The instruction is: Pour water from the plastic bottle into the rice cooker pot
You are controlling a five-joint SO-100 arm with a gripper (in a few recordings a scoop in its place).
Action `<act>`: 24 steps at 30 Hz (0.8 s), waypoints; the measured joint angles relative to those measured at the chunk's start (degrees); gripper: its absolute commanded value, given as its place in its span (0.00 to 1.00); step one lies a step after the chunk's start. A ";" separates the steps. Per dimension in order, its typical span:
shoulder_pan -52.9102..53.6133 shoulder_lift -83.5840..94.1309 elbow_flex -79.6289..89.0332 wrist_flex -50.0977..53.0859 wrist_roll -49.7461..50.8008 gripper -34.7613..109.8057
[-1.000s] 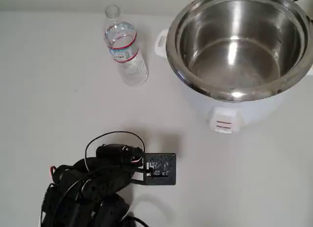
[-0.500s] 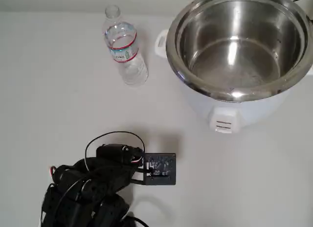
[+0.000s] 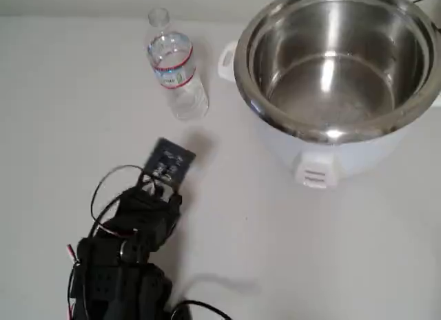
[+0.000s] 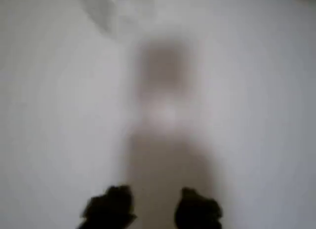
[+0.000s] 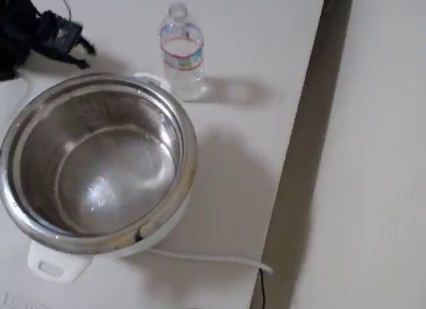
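A: Where is the claw?

B: In the wrist view its two dark fingertips sit at the bottom edge with a gap between them, so it is partly open and has hold of nothing. That view is badly blurred; below the tips there is just pale surface and a soft shadow.

A: And from above?

B: In the overhead view the black arm reaches up from the lower left, its wrist camera board pointing toward the plastic bottle. The claw itself I cannot make out under the board. In the fixed view the arm's dark head pokes in at the top left corner, with the claw apart from the bottle.

A: How does the bottle stand?

B: Upright on the white surface, uncapped as far as I can tell, with its red-edged white label around the middle. It is near the arm's tip but not touched. The water inside is too clear to judge a level.

A: The rice cooker pot?

B: The rice cooker pot is just right of the bottle in the overhead view, shiny steel in a white cooker body with a side handle facing the bottle. In the fixed view a white cord trails from the cooker toward the surface's edge.
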 measured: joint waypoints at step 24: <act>3.69 -98.79 -37.18 -87.98 -16.08 0.57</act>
